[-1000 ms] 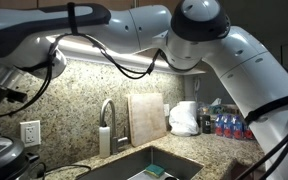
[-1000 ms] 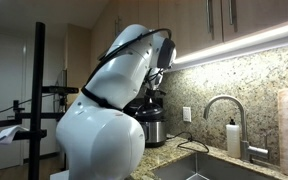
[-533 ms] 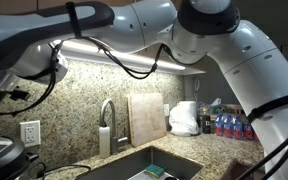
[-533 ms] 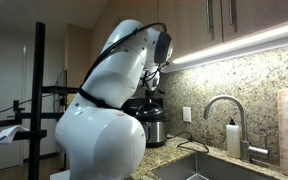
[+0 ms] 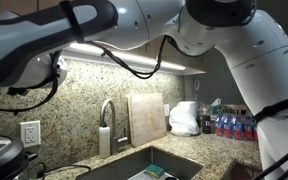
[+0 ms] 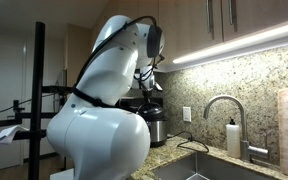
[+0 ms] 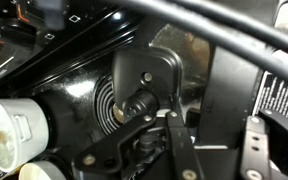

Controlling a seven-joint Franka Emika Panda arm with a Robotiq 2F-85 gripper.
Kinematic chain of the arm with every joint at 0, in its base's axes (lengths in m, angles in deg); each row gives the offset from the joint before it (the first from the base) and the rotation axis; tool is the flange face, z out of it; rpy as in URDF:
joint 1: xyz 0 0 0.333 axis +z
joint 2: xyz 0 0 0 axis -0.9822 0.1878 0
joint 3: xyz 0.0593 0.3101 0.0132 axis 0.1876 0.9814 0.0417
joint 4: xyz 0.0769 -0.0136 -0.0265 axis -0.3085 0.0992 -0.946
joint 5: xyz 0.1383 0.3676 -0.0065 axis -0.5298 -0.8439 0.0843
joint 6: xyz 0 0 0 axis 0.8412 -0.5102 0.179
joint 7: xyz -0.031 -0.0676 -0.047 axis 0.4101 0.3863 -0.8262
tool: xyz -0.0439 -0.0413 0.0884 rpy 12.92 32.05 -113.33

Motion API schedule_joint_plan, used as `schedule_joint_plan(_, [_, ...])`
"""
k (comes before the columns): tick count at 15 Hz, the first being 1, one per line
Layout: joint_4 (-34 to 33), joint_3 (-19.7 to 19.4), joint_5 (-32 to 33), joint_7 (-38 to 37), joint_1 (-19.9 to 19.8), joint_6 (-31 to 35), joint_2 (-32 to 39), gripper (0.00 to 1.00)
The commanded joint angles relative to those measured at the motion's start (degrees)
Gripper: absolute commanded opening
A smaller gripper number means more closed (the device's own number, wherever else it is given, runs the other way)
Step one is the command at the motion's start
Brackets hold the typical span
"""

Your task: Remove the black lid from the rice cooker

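The claw [image 7: 150,114] is closed. In the wrist view its fingertips sit right at the wide handle bar across the round, shallow black lid [image 7: 182,78]. I judge that it pinches this bar. A ringed burner beyond the lid shows at a slant in the camera, partly hidden behind a black part.

In an exterior view the squat dark rice cooker with its grey metal rim [image 6: 154,128] stands on the speckled granite worktop [image 6: 174,152], near the wall and to the left of the curved steel faucet [image 6: 222,108]. The white arm bends over the cooker and hides much of it. A dark shape just above the rim looks like the lid, but I cannot tell whether it rests on the cooker or hangs clear.

The step in hand seems to be turning the lid. Cabinets hang close overhead, so the lid probably has to go sideways soon after it clears the rim. The tan cutting board [image 5: 147,118] leans on the wall well to the right, out of the way.
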Motion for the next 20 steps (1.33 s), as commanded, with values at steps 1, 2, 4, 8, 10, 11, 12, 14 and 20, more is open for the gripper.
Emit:
schedule_joint_plan(1, [1.6, -5.2, 7.6, -9.2, 4.8, 6.4, -4.0, 0.07])
schedule_joint_plan(2, [1.8, -6.4, 9.4, -12.0, 5.4, 6.9, -4.4, 0.07])
schedule_joint_plan(4, [2.4, -8.0, 11.4, -16.9, 5.7, 7.7, -5.0, 0.07])
schedule_joint_plan(8, [2.6, -11.2, 21.8, -26.3, 8.8, 9.8, -5.8, 0.07])
schedule_joint_plan(10, [2.3, -12.0, 27.0, -30.8, 10.0, 10.2, -6.5, 0.07])
schedule_joint_plan(11, [1.5, -13.0, 30.4, -31.9, 11.9, 8.7, -6.0, 0.07])
schedule_joint_plan(12, [1.5, -13.6, 33.6, -34.0, 12.8, 8.7, -6.3, 0.07])
schedule_joint_plan(14, [0.6, -11.8, 37.4, -35.0, 12.3, 7.0, -5.3, 0.07])
schedule_joint_plan(20, [1.3, -9.6, 37.1, -35.7, 10.2, 5.3, -6.3, 0.07])
